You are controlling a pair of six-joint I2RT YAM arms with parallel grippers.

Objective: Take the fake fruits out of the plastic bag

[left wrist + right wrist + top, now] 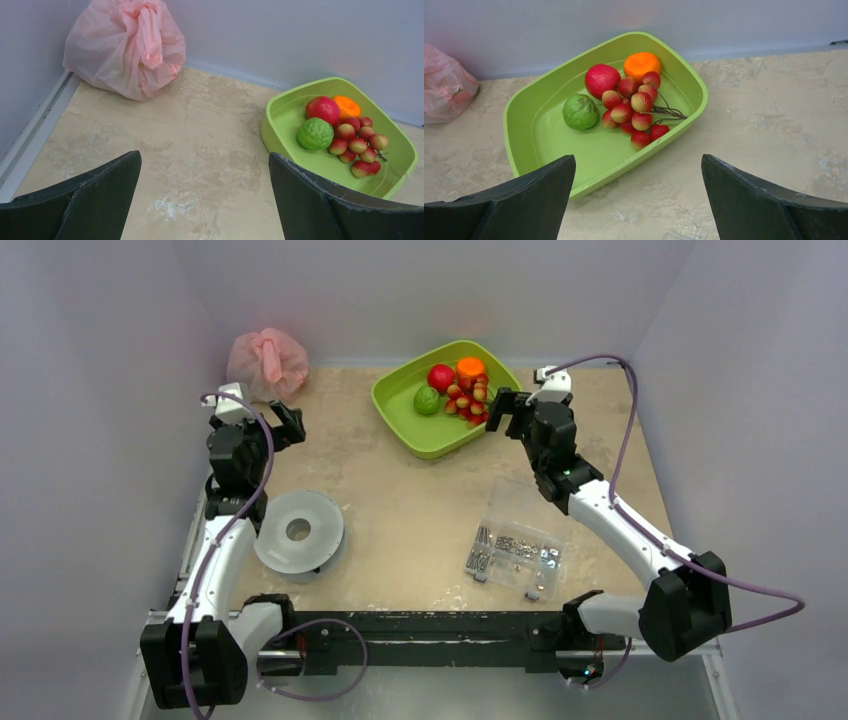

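The pink plastic bag (266, 362) sits bunched in the far left corner, handles twisted on top; it also shows in the left wrist view (126, 47) and at the left edge of the right wrist view (444, 85). A green tray (400, 415) holds a red apple (440, 377), an orange (471, 368), a green bumpy fruit (427, 401) and a bunch of red lychees (470, 400). My left gripper (285, 425) is open and empty, just in front of the bag. My right gripper (505, 412) is open and empty at the tray's right edge.
A grey filament spool (298, 532) lies near the left arm. A clear rigid box of small parts (517, 550) lies in front of the right arm. White walls close in the back and both sides.
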